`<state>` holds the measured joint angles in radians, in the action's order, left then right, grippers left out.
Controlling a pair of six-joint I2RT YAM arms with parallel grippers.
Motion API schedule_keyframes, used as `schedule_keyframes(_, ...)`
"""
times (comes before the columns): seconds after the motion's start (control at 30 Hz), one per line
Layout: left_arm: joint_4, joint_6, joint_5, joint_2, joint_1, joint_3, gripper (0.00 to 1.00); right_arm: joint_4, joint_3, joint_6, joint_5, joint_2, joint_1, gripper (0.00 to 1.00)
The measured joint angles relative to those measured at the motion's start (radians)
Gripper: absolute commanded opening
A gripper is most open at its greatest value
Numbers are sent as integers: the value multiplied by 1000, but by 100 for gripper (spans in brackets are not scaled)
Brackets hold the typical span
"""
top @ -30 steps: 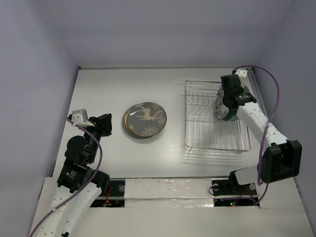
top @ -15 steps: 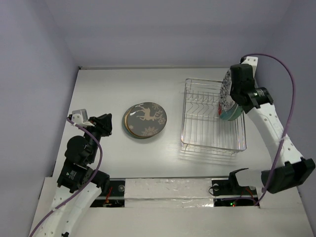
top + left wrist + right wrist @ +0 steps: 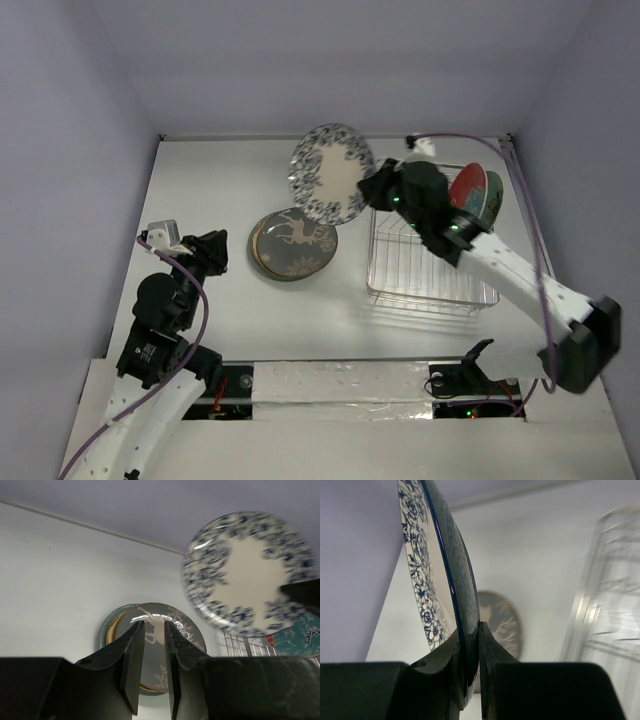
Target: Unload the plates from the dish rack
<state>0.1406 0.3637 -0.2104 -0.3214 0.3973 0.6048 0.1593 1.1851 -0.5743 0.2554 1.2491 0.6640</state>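
My right gripper [image 3: 377,186] is shut on the rim of the white plate with the blue floral rim [image 3: 331,173], holding it tilted in the air left of the dish rack [image 3: 430,268]. In the right wrist view the gripper [image 3: 479,625] clamps that plate [image 3: 427,580] edge-on. The deer plate [image 3: 293,243] lies flat on the table on top of a teal plate [image 3: 106,630]. A red plate [image 3: 466,190] and a greenish plate [image 3: 493,200] stand upright in the rack's far right corner. My left gripper [image 3: 212,252] is slightly open and empty, left of the deer plate [image 3: 155,612].
White table with lavender walls at the back and both sides. The rack stands at the right, near the right wall. The held plate [image 3: 247,572] hangs above the far side of the stacked plates. The arm bases are at the near edge.
My right gripper lifted the floral plate out of the rack and carried it left over the table. The rack shifted slightly left. The left arm has not moved.
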Motion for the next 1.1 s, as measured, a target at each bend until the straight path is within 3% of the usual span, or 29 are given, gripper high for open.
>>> schedule_keyframes(0.23, 0, 0, 0, -8, 0, 0, 20, -183, -50, -204, -108, 345, 85, 0)
schedule_keyframes(0.8, 0, 0, 0, -8, 0, 0, 20, -440, -223, -414, -126, 471, 137, 1)
schedule_keyframes(1.1, 0, 0, 0, -8, 0, 0, 20, -489, -259, -450, -127, 472, 143, 37)
